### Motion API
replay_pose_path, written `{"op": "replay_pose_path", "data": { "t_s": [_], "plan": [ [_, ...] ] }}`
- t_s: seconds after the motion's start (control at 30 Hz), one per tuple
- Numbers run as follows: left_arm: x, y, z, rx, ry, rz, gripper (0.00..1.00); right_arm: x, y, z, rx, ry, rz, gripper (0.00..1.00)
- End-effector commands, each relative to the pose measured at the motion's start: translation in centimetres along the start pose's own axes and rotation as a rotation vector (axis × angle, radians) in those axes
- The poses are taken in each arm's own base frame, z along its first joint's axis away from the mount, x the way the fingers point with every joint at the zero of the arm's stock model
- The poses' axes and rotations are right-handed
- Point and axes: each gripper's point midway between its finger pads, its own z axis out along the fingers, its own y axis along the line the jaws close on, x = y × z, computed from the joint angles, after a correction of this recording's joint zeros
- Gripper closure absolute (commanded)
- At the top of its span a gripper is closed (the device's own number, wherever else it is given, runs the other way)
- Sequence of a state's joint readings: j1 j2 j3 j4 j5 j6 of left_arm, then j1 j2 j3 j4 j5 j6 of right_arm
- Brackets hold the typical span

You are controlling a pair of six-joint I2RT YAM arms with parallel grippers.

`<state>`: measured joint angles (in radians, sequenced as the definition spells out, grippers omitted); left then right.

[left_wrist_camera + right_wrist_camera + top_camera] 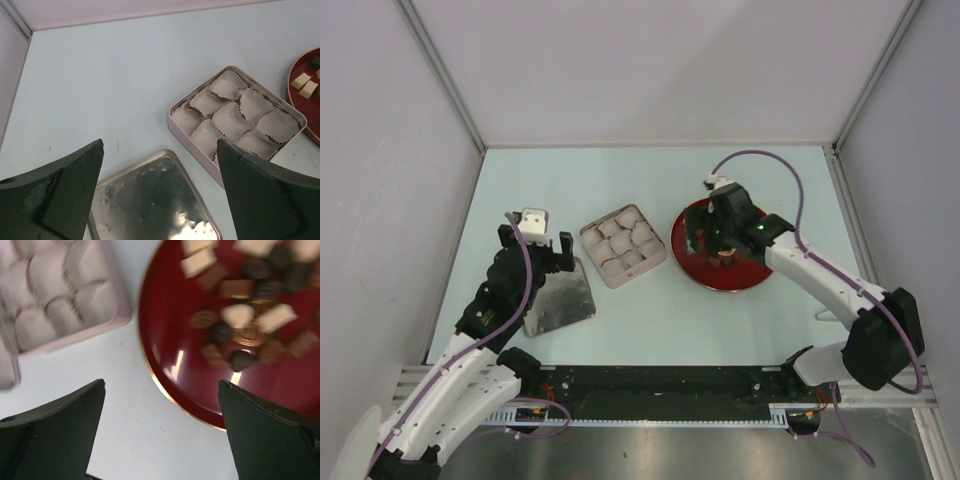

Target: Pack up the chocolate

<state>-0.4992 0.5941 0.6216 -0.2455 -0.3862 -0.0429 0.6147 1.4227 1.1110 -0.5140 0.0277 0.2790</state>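
The chocolate [240, 315], several dark, reddish-brown and cream chunks, lies on a red plate [165, 360], blurred in the right wrist view; the plate also shows from above [692, 268] and in the left wrist view [295, 80]. A square pale tin [623, 245] with empty white paper cups [235, 112] stands left of the plate. My right gripper [161, 390] is open and empty, above the plate's near-left rim. My left gripper [160, 155] is open and empty, above the tin's silver lid [155, 205].
The silver lid [558, 298] lies flat on the table left of the tin. Grey walls enclose the pale table on three sides. A purple cable [770, 158] arcs over the right arm.
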Motion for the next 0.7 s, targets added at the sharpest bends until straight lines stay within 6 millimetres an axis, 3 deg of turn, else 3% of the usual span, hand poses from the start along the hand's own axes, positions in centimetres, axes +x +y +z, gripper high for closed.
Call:
{"op": "replay_pose_path", "data": {
  "t_s": [0.0, 0.03, 0.13, 0.23, 0.5, 0.63, 0.67],
  "plan": [
    [-1.2, -0.1, -0.3, 0.003, -0.052, 0.005, 0.0, -1.6, -7.9, -3.9, 0.345, -0.118, 0.291, 0.0],
    [-1.3, -0.1, -0.3, 0.007, -0.057, 0.005, 0.0, -1.7, -10.2, -5.0, 0.405, -0.138, 0.373, 0.01],
    [-1.4, -0.3, -0.5, 0.011, -0.064, 0.004, 0.0, 0.5, -15.1, -6.9, 0.563, -0.122, 0.564, 0.0],
    [-1.5, -0.4, -0.6, 0.016, -0.07, 0.006, 0.0, 3.0, -18.6, -8.5, 0.675, -0.116, 0.726, 0.0],
    [-1.7, -0.9, -0.9, 0.033, -0.084, 0.006, 0.0, 10.1, -26.5, -12.7, 0.968, -0.138, 1.096, 0.02],
    [-1.5, -1.2, -0.8, 0.038, -0.078, 0.011, 0.0, 12.2, -29.2, -14.1, 1.048, -0.184, 1.211, 0.11],
    [-1.4, -1.3, -0.7, 0.041, -0.074, 0.014, 0.0, 11.9, -29.9, -14.2, 1.042, -0.219, 1.234, 0.13]
  ]
}}
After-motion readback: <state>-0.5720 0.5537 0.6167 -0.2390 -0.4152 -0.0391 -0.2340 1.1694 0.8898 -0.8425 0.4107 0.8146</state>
